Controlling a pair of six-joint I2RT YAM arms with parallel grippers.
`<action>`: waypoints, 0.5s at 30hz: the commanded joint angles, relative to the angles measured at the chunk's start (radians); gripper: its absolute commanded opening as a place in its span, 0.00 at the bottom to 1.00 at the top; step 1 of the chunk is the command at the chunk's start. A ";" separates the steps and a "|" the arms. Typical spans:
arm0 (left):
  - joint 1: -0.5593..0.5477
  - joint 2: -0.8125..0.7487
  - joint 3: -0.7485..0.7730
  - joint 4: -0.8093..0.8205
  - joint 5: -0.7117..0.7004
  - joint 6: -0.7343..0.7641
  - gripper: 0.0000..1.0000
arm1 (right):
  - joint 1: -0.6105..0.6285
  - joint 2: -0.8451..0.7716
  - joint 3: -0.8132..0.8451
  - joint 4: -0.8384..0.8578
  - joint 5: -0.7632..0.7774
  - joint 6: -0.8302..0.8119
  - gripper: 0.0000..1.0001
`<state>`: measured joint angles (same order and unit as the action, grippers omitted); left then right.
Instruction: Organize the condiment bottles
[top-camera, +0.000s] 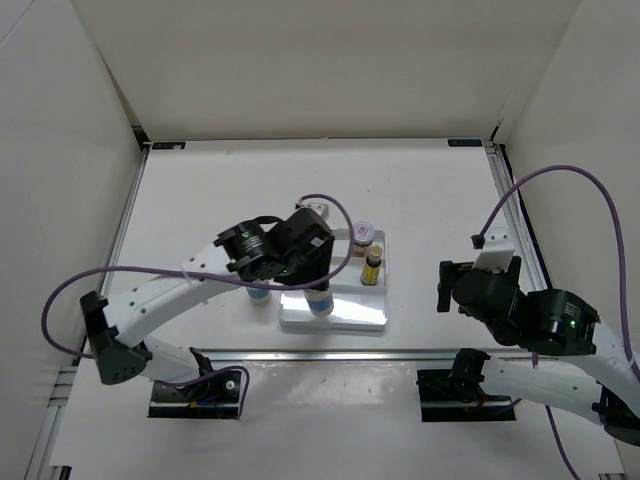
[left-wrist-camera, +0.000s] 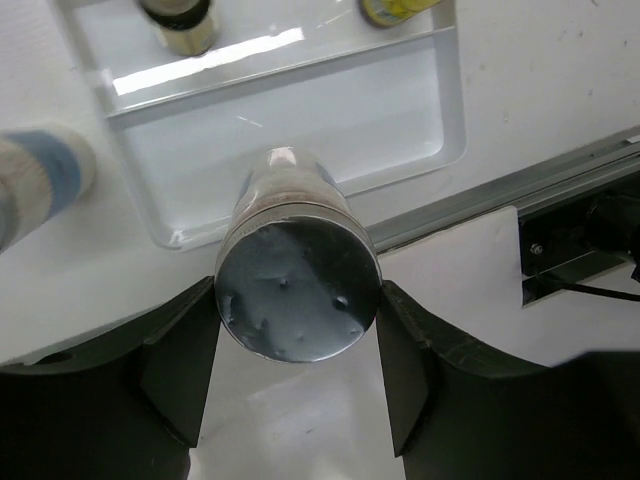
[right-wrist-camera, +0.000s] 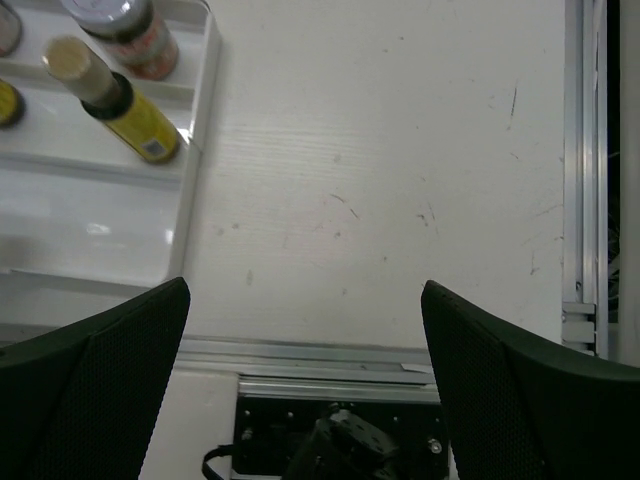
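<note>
Left gripper: both fingers clamped on a silver-topped cylinder, grip just under the cap. Held tilted, long axis slanting down from the wrist into the near compartment of the tray. Cannot tell whether the base touches the floor there. Target in the near compartment, so likely a short carry, then lowering and release.

Just left of the tray, standing on the table: second cylinder, outside the rim and close beside the left arm. Plainly nearer to that arm than to the other, so probably the left arm's job afterwards.

Right gripper: fingers wide apart, holding nothing, hanging over bare table well to the right of the tray.

Far row of the tray: yellow bottle upright at the right end, jar just behind it, and a dark-capped bottle farther left, partly cut off by the edge of the left wrist view.
</note>
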<state>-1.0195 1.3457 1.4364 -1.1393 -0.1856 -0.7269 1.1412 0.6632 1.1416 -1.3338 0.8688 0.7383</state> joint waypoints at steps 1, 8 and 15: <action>-0.056 0.064 0.093 0.101 -0.049 0.020 0.11 | 0.008 -0.040 -0.023 0.015 0.022 -0.008 0.99; -0.102 0.222 0.199 0.168 -0.049 0.064 0.11 | 0.008 -0.093 -0.034 -0.013 0.047 0.053 0.99; -0.102 0.293 0.194 0.234 -0.058 0.096 0.11 | 0.008 -0.065 -0.043 0.005 0.047 0.032 0.99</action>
<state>-1.1187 1.6650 1.6020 -0.9825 -0.2115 -0.6571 1.1423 0.5770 1.0973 -1.3529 0.8848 0.7635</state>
